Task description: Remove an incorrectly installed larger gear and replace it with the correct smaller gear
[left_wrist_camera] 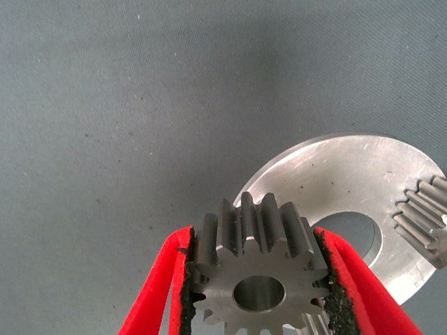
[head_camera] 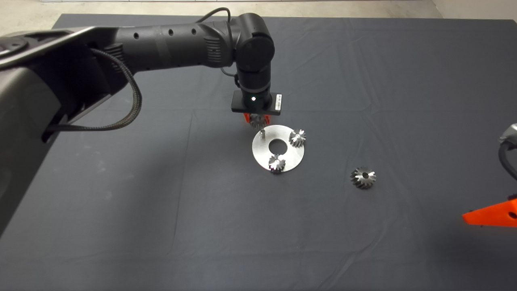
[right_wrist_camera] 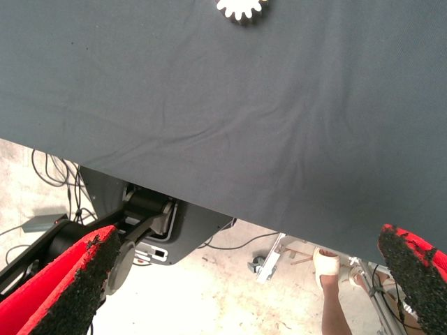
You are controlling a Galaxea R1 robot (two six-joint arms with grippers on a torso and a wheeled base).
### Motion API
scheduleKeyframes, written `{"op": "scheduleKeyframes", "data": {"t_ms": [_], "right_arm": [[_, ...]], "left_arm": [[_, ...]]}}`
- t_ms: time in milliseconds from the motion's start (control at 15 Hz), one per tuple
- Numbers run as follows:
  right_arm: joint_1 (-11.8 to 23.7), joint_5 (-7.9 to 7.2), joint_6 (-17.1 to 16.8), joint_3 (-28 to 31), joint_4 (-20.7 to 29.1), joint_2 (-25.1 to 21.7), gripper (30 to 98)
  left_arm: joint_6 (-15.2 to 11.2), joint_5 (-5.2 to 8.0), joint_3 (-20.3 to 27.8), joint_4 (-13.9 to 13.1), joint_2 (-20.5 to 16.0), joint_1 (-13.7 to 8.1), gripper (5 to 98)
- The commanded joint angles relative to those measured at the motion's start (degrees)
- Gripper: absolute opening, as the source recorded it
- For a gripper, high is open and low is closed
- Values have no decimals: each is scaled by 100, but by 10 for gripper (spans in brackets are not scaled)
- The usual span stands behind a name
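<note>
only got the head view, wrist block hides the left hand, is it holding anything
observer: yes, the left hand is shut on the small silver straight-toothed steel gear, one pad each side.
operator: which way is its hole facing
observer: toward the wrist camera, with the round silver metal plate beyond it.
operator: and the right hand
observer: open, empty, above the dark mat edge; a person's foot shows on the floor.

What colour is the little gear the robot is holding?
Silver-grey steel; the smaller gear shows best in the left wrist view.
</note>
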Motion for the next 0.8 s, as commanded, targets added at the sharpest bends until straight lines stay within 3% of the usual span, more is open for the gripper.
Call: {"op": "scheduleKeyframes", "data": {"t_ms": [0, 733], "right_arm": [[82, 10, 51, 13, 189, 20, 977], [82, 10, 51, 13, 180, 29, 977]], "left_arm": [[-66, 20, 9, -40, 55, -111, 355], [-64, -59, -114, -40, 55, 39, 355]]}}
